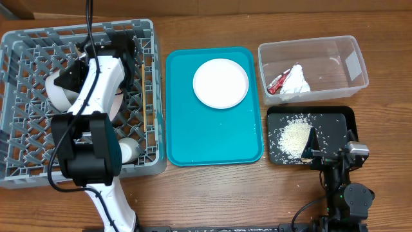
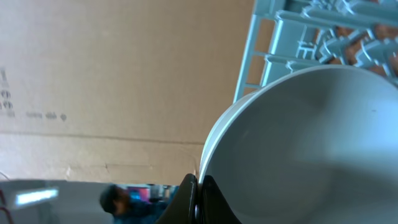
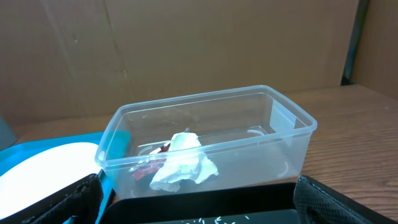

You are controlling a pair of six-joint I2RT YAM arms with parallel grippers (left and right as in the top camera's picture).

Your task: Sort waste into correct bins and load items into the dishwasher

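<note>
We see the left gripper (image 2: pixel 198 188) pinched shut on the thin rim of a white bowl (image 2: pixel 311 149), holding it in the left half of the grey dishwasher rack (image 1: pixel 19 38). We judge that this rim grip lets the smooth, glossy bowl be set between the moulded lattice ribs. A smaller white cup (image 1: pixel 129 150) lies near the rack's near right corner. On the flat teal serving tray (image 1: pixel 187 135) in the middle, the round white plate (image 1: pixel 221 82) is not yet loaded. At far right, the clear, round-cornered tub (image 1: pixel 335 55) holds the crumpled shiny red wrapper (image 1: pixel 277 83) and the soft white tissue (image 1: pixel 297 80). Nearer, the shallow black tray (image 1: pixel 338 119) carries the loose rice grains (image 1: pixel 295 136). The right gripper (image 3: pixel 198 193) sits at that tray's near edge, jaws spread wide and holding nothing.
</note>
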